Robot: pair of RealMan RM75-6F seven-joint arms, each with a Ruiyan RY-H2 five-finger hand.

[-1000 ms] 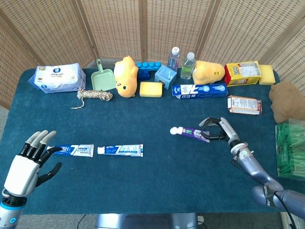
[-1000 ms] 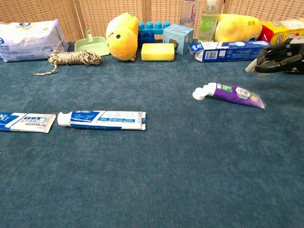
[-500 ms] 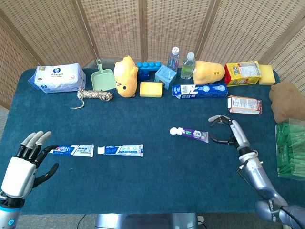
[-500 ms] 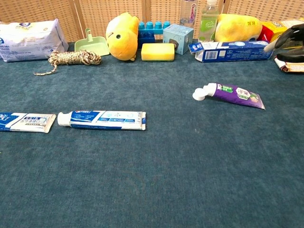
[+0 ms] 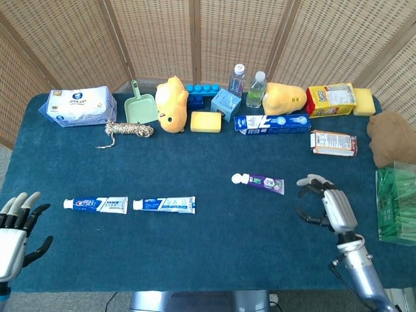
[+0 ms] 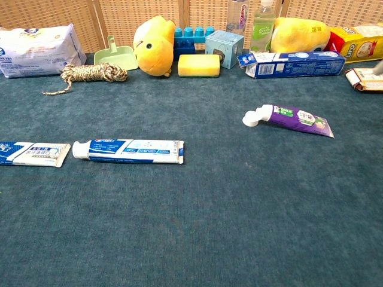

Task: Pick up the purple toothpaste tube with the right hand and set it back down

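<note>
The purple toothpaste tube lies flat on the blue cloth, white cap pointing left. My right hand hovers to its right and nearer the front edge, apart from it, fingers spread and holding nothing. It shows fully only in the head view. My left hand is in the air at the front left corner, fingers apart and empty, well left of the blue toothpaste tubes.
Two blue-and-white toothpaste tubes lie at front left. Along the back stand a wipes pack, green scoop, rope, yellow plush, sponge, bottles and toothpaste box. A green basket sits at right.
My right hand has let go of the purple tube and drawn back toward the front right. The left hand has sunk toward the front left corner. The tube lies still.
</note>
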